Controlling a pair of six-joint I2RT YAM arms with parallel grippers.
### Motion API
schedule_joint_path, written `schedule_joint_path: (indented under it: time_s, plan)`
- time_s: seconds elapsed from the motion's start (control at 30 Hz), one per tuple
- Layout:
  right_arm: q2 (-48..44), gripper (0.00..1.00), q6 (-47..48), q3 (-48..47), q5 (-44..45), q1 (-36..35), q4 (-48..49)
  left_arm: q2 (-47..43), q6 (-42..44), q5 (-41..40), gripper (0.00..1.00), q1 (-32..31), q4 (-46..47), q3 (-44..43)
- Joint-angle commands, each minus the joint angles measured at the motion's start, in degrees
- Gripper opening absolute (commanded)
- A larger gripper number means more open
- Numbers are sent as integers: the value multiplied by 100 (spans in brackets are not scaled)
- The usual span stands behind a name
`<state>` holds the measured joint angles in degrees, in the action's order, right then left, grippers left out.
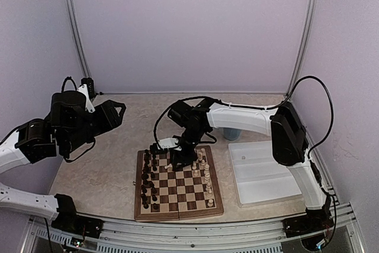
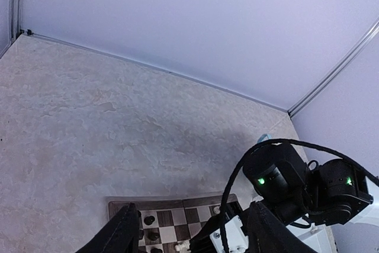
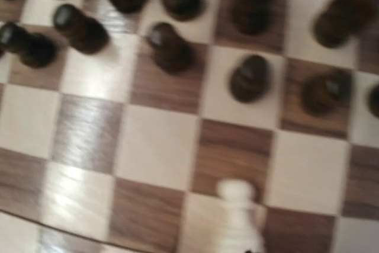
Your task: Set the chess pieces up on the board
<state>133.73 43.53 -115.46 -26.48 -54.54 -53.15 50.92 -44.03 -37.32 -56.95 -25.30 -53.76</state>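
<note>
The right pincer [image 1: 180,159] hangs point-down over the far end of the board [image 1: 177,192]. Whether its jaws stand apart or together cannot be told. Its wrist camera looks down on one cream pawn [image 3: 238,220] standing upright on the board, with dark chess pieces [image 3: 172,45] in rows beyond it. The cream chess pieces [image 1: 206,176] line the board's right side, the dark ones its left. The left pincer [image 1: 120,115] is held up well left of the board, its fingers [image 2: 118,236] apart and gripping nothing. A white tray [image 1: 263,176] lies on the counter [image 1: 100,170] just right of the board.
</note>
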Motion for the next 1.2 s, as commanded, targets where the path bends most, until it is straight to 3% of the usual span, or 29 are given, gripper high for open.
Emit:
schedule_joint_path:
  time_s: [0.0,0.57,0.77,1.17]
  plan:
    - [252,39,-174,-178,69,-171,-220,-67,59,-47,63,35,8,64]
    - [149,36,-348,-403,582,-171,-107,37,62,76,63,35,25,23]
    - [264,42,-224,-544,490,-186,-8,118,79,110,63,35,35,-18]
    - [624,45,-112,-887,477,-258,0,260,76,161,63,41,68,-23]
